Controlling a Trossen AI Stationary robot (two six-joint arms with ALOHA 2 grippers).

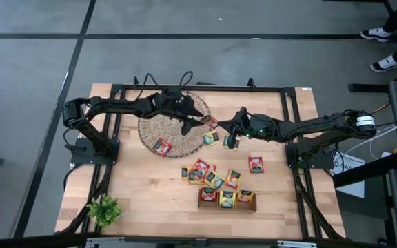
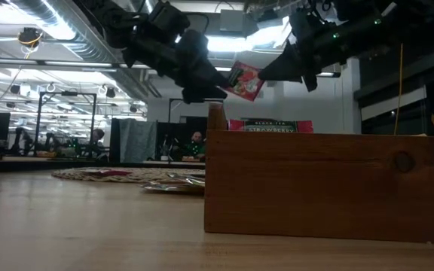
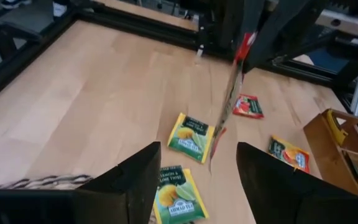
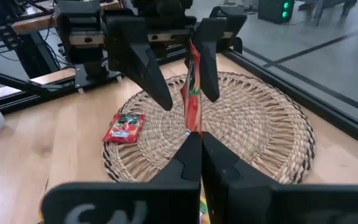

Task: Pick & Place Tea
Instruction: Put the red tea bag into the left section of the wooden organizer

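The right tool (image 4: 194, 146) is shut on a red flat tea sachet (image 4: 192, 87), which hangs in the air between the two arms, above the edge of the round woven wicker dish (image 1: 150, 131). The left tool (image 3: 194, 171) stands half open on both sides of this sachet and holds nothing; I judge this to be a hand-over from left to right.

The task seems only partly done. The narrow wooden three-compartment tray (image 1: 204, 204) near the front of the surface already has sachets in its compartments. One more red sachet (image 1: 161, 146) lies on the wicker dish. Several others are loose on the pale wooden surface (image 1: 136, 186): a group of red, yellow and green ones (image 1: 211, 175) just behind the tray, one red sachet (image 1: 256, 164) apart to the right, and some under the right arm. All these remain to be placed.

A small green plant (image 1: 104, 209) stands at the front left corner. Beyond the surface is a grey floor, and the low view shows a workshop room with ceiling lights.
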